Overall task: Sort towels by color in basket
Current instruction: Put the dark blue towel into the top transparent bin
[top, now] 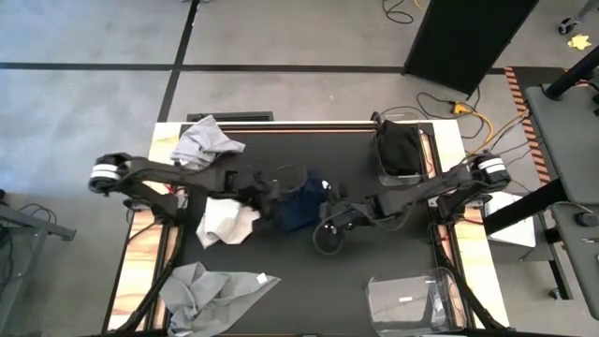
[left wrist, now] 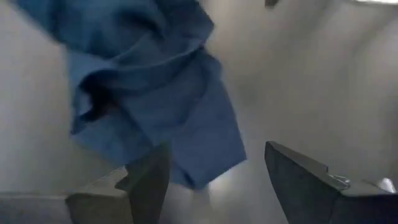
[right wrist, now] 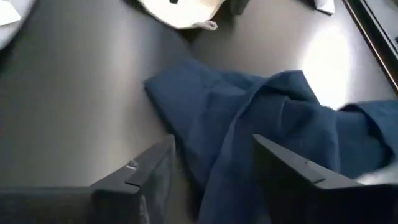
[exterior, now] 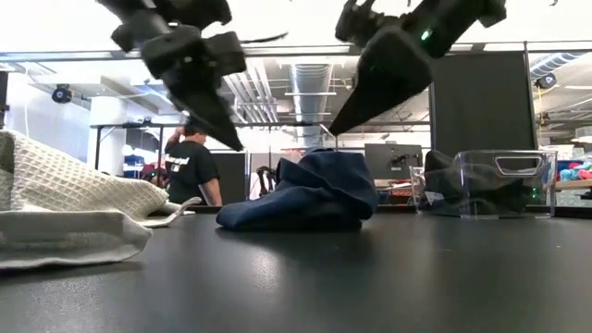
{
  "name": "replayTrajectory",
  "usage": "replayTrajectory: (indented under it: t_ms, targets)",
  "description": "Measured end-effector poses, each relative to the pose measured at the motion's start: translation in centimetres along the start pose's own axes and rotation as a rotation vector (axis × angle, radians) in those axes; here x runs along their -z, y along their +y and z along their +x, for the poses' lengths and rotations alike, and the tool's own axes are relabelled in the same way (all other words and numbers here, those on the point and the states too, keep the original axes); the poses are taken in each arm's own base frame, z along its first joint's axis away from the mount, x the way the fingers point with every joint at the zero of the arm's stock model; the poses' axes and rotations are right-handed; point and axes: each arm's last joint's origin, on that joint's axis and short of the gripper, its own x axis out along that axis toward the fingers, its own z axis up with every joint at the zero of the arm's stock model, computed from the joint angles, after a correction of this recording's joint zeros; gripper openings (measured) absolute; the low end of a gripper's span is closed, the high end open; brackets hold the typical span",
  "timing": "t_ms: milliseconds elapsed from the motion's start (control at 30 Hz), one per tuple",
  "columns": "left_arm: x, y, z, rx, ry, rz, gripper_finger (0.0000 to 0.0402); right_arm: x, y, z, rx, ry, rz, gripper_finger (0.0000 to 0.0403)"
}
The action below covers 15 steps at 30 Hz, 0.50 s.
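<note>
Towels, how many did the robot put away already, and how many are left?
Done: one black towel sits in the clear plastic bin at the table's right edge. In hand: both open hands, left hand and right hand, hover over the crumpled navy towel mid-table. Left: three light towels outside any bin, and the second clear bin looks empty.

A grey concrete floor with dark lines surrounds the black-topped table. A tall black panel stands beyond it, with yellow cables nearby. Behind the table, a person in a dark shirt stands under bright ceiling lights and exposed ducts.
</note>
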Motion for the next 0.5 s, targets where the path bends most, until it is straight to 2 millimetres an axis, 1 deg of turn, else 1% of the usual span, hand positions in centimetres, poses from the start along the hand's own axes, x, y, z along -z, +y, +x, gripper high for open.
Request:
replayTrajectory:
  t_ms: [67,133,300,367,500]
  targets:
    - [1.8,-0.2,-0.5,-0.054,-0.079,-0.013,0.0244,0.2,-0.4,1.7,0.019,-0.008,0.013,0.0214]
    - [3.1,-0.4,-0.7,-0.081,-0.203,-0.011,0.0245,0.7,-1.0,3.4,0.045,-0.004,0.027,0.0224]
    - [6.1,-0.6,-0.6,-0.032,-0.466,0.000,0.0245,1.3,-3.1,6.7,0.090,0.031,0.053,0.0250]
    - [6.7,-0.5,-0.5,-0.023,-0.550,0.016,0.0245,1.9,-3.7,7.8,0.054,0.069,0.073,0.0260]
    - [8.0,-0.3,-0.2,-0.028,-0.601,0.054,0.0245,3.2,-4.0,10.0,-0.064,0.138,0.134,0.0273]
